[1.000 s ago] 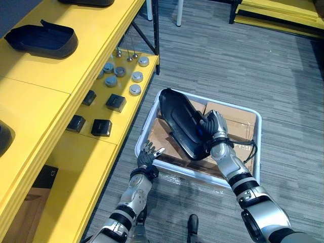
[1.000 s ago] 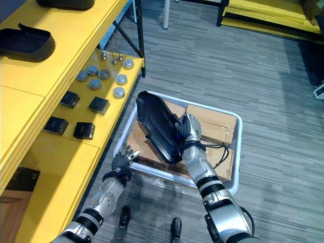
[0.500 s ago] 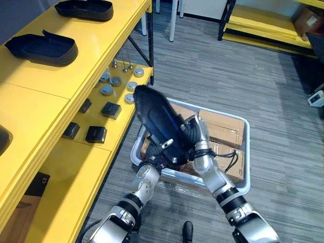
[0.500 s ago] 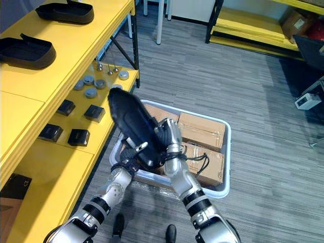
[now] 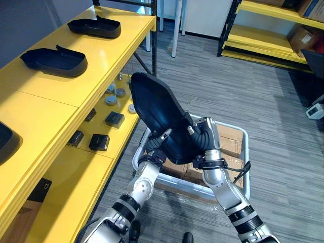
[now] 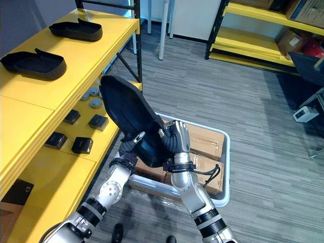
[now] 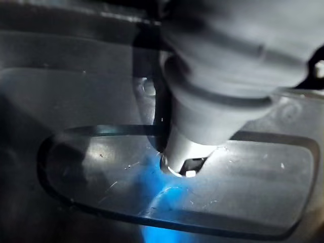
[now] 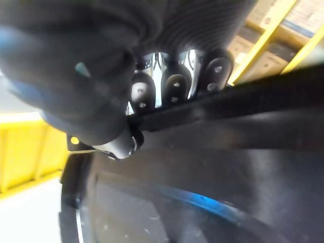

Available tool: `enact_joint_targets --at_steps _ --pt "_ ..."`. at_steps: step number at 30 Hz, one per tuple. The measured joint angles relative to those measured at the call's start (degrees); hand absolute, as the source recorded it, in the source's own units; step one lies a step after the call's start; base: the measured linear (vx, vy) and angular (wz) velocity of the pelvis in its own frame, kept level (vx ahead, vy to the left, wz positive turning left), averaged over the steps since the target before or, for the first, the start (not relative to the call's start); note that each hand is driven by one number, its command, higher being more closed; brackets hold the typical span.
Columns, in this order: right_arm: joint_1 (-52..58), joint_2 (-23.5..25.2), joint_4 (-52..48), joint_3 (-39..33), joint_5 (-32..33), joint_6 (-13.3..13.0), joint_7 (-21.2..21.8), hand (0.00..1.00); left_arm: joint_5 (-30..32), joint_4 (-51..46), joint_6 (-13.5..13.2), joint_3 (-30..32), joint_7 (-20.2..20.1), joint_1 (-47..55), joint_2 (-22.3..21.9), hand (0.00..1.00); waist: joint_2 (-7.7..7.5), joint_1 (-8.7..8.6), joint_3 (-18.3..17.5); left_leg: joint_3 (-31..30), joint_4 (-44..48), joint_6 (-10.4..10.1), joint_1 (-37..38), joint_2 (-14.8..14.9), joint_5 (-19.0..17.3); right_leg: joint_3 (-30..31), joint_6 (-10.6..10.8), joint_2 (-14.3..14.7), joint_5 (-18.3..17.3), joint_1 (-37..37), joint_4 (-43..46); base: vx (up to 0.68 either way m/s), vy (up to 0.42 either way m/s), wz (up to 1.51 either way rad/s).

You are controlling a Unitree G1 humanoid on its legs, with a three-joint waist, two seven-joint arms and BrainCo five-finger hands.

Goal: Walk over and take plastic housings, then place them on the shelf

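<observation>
A large black plastic housing (image 5: 159,111) is held tilted in the air above a white bin (image 5: 247,152). My right hand (image 5: 205,139) is shut on its lower right edge, and in the right wrist view the fingers (image 8: 174,88) hook over the housing's rim (image 8: 228,167). My left hand (image 5: 152,152) grips the lower left edge from beneath, with one finger (image 5: 164,134) lying on the housing's inner face. In the left wrist view a finger (image 7: 202,126) presses on the housing's glossy surface (image 7: 253,187).
On my left a long yellow shelf (image 5: 45,111) carries three more black housings (image 5: 53,61) (image 5: 95,28). Its lower level holds small black boxes (image 5: 98,142) and metal discs (image 5: 116,91). Cardboard boxes (image 5: 230,144) lie in the bin. Another yellow rack (image 5: 263,35) stands far right.
The housing has come up out of the bin, higher and leftward. My left hand left the bin's rim and closed on the housing's lower edge. The view has also shifted.
</observation>
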Motion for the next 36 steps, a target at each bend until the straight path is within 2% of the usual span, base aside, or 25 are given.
enact_joint_targets --at_steps 6,7,11,14,17,18,19,20,21,22,23,24,25,27,28,29,30,31,32,33,34,35,36 --pt "11.8 -0.2 -12.7 2.5 0.0 -2.0 0.0 1.00 5.2 -14.6 0.0 -0.1 0.0 12.6 0.8 1.00 0.01 0.15 -3.1 0.1 0.0 -0.4 1.1 -0.3 -0.4 -0.1 -0.1 -0.2 -0.7 0.9 0.0 0.00 0.005 0.00" --pt "15.1 -1.0 -15.3 3.0 0.3 -2.7 0.0 0.00 8.1 -17.2 0.0 -0.1 0.0 15.2 1.0 1.00 0.01 0.13 -3.9 0.0 0.0 -0.7 1.3 -0.3 -0.6 -0.1 -0.4 -0.2 -1.2 0.9 0.0 -0.05 0.020 0.00" --pt "24.7 -2.3 -18.7 5.2 4.4 -5.9 0.9 0.00 17.9 -21.3 0.0 0.2 0.0 23.0 1.3 1.00 0.11 0.02 -6.3 -0.2 0.0 -1.0 2.0 -0.3 -1.1 -0.3 -0.3 -0.2 -1.7 1.7 0.0 -0.02 0.012 0.02" --pt "28.3 -2.2 -17.4 6.4 9.1 -6.9 3.5 0.00 25.6 -21.5 0.2 2.5 0.5 26.9 0.9 1.00 0.33 -0.05 -6.8 -1.0 0.0 -1.1 2.7 -0.3 -1.1 -1.1 -0.3 -0.2 -1.8 2.9 0.0 -0.01 0.015 0.14" --pt "29.1 -1.7 -13.2 8.9 14.0 -8.7 7.4 0.00 37.3 -24.0 0.3 9.2 2.8 30.0 -1.3 1.00 0.78 0.20 -7.2 -3.6 0.0 -1.1 2.5 -0.6 -1.0 -3.6 0.1 -0.1 -2.3 4.6 0.1 0.00 0.011 0.42" --pt "29.4 -1.5 -11.4 9.7 15.4 -8.9 9.0 0.00 44.3 -24.8 0.3 11.6 4.6 30.5 -2.9 1.00 1.23 0.83 -7.4 -5.4 0.6 -0.9 1.8 -1.1 -0.9 -5.5 0.1 -0.2 -2.7 5.2 0.1 0.00 0.012 0.73" --pt "29.4 -1.4 -10.4 10.2 15.7 -8.9 9.9 0.00 47.3 -25.2 0.3 12.6 5.2 30.5 -3.7 1.00 1.44 1.31 -7.6 -6.1 1.1 -0.9 1.1 -1.3 -0.9 -6.8 0.0 -0.4 -2.8 5.3 0.3 0.01 0.031 1.00" --pt "29.3 -0.8 -8.4 10.7 15.8 -9.0 11.0 0.00 55.2 -25.9 0.1 14.6 7.7 30.3 -5.5 1.00 2.00 1.83 -8.0 -5.7 1.9 -0.4 -0.9 -1.7 -1.0 -9.7 0.1 -0.8 -3.0 5.8 0.2 0.01 0.054 1.30" --pt "29.0 0.1 -6.8 10.6 15.8 -9.1 11.4 0.00 62.3 -25.9 0.2 16.4 9.9 30.1 -7.4 1.00 2.64 1.96 -8.1 0.4 2.7 1.3 -2.7 -1.1 -2.0 -13.3 0.5 -1.5 -3.4 6.6 0.2 0.03 0.064 1.44" --pt "28.7 0.7 -6.2 10.1 15.8 -9.1 11.5 0.00 65.7 -25.8 0.2 17.3 10.8 30.1 -8.2 1.00 2.59 2.08 -8.1 4.9 3.4 2.9 -3.2 -0.8 -2.9 -14.8 0.8 -2.3 -3.6 7.0 0.2 0.03 0.098 1.32" --pt "27.8 1.4 -5.4 9.3 15.8 -9.2 11.5 0.00 70.0 -25.7 0.3 19.0 12.4 30.5 -9.0 1.00 2.49 2.32 -8.0 12.0 4.9 4.4 -3.8 -0.1 -3.9 -16.3 1.4 -3.8 -4.1 7.4 0.2 0.06 0.125 1.05" --pt "26.5 2.1 -4.9 7.0 15.7 -9.3 11.4 0.00 77.0 -25.8 0.8 22.1 15.4 31.4 -9.6 1.00 2.94 3.49 -8.3 23.0 7.1 5.3 -4.0 1.4 -4.5 -18.0 3.0 -5.2 -5.2 8.5 0.2 0.07 0.124 0.83" --pt "26.2 2.4 -4.9 5.9 15.7 -9.3 11.4 0.00 79.3 -26.0 1.0 23.5 16.3 31.9 -9.7 1.00 3.05 3.82 -8.5 25.5 7.4 5.5 -3.9 1.7 -4.3 -18.5 3.3 -5.8 -5.4 9.0 0.2 0.12 0.127 0.66" --pt "25.7 3.7 -5.7 3.0 15.8 -9.3 11.5 0.00 84.5 -28.2 2.2 27.8 18.5 34.5 -9.6 1.00 2.66 4.09 -9.1 26.2 6.5 6.3 -3.2 -0.6 -2.6 -19.8 4.2 -8.0 -6.0 10.0 0.4 0.18 0.164 0.41" --pt "25.7 5.0 -6.0 1.1 15.8 -9.3 11.7 0.00 87.1 -29.5 3.0 30.4 19.7 35.9 -9.5 1.00 1.97 4.17 -9.3 25.8 5.9 6.6 -2.8 -2.9 -2.0 -21.2 4.9 -10.3 -6.6 10.8 2.0 0.26 0.191 0.55" --pt "25.7 5.7 -6.0 -0.7 15.8 -9.3 11.8 0.00 88.7 -30.1 3.6 31.3 20.3 36.2 -9.6 1.00 1.78 3.68 -9.3 24.5 5.9 6.7 -2.4 -4.6 -2.1 -22.7 5.7 -12.5 -7.6 10.9 5.7 0.31 0.181 0.81" --pt "25.8 5.7 -6.0 -2.5 15.8 -9.3 11.8 0.00 89.9 -30.4 4.1 31.4 20.6 36.3 -9.9 1.00 2.30 3.44 -9.2 22.7 5.6 7.1 -1.3 -5.7 -2.3 -24.3 5.9 -14.7 -7.7 10.3 12.4 0.38 0.240 1.04" --pt "26.3 5.6 -6.0 -4.8 16.1 -9.3 12.0 0.00 91.2 -31.1 4.6 31.0 20.6 36.3 -10.0 1.00 2.50 3.42 -9.0 20.3 5.2 7.7 1.0 -6.7 -2.7 -25.3 5.1 -18.2 -7.8 9.0 23.4 0.31 0.211 1.10" --pt "26.1 6.1 -6.0 -6.2 16.3 -9.3 12.2 0.00 91.8 -32.3 4.6 30.9 20.5 36.3 -9.6 1.00 1.68 3.17 -8.4 18.5 5.2 8.5 2.9 -7.8 -3.7 -24.4 2.5 -21.1 -6.8 7.8 32.2 0.29 0.231 1.27" --pt "26.1 7.0 -6.1 -7.7 16.4 -9.3 12.5 0.00 92.7 -34.0 4.7 31.0 20.9 36.2 -9.0 1.00 1.24 2.06 -8.1 15.4 5.3 9.7 4.6 -8.4 -4.9 -19.9 -1.1 -22.6 -5.6 5.3 41.5 0.27 0.150 1.11" --pt "25.9 7.4 -6.1 -8.2 16.6 -9.4 12.6 0.00 93.0 -34.6 4.7 31.2 21.3 36.0 -8.8 1.00 1.06 1.47 -8.0 13.7 5.3 10.2 5.1 -8.4 -5.3 -16.5 -1.1 -21.6 -7.7 3.8 45.0 0.26 0.097 1.34" --pt "25.8 8.5 -6.2 -8.7 18.4 -9.9 13.5 0.00 93.7 -35.2 4.8 32.2 22.0 35.3 -8.3 1.00 1.25 0.52 -7.7 10.3 5.2 10.7 5.9 -8.1 -5.7 -10.7 -0.6 -17.2 -13.0 0.3 48.4 0.28 -0.006 1.33" --pt "25.9 8.9 -6.8 -9.3 20.8 -10.2 14.4 0.00 94.4 -35.2 4.9 32.6 22.7 34.4 -8.1 1.00 1.27 0.39 -7.0 7.5 5.0 10.8 7.3 -8.1 -5.9 -6.8 -0.7 -12.9 -16.2 -1.3 46.1 0.20 -0.029 1.32"
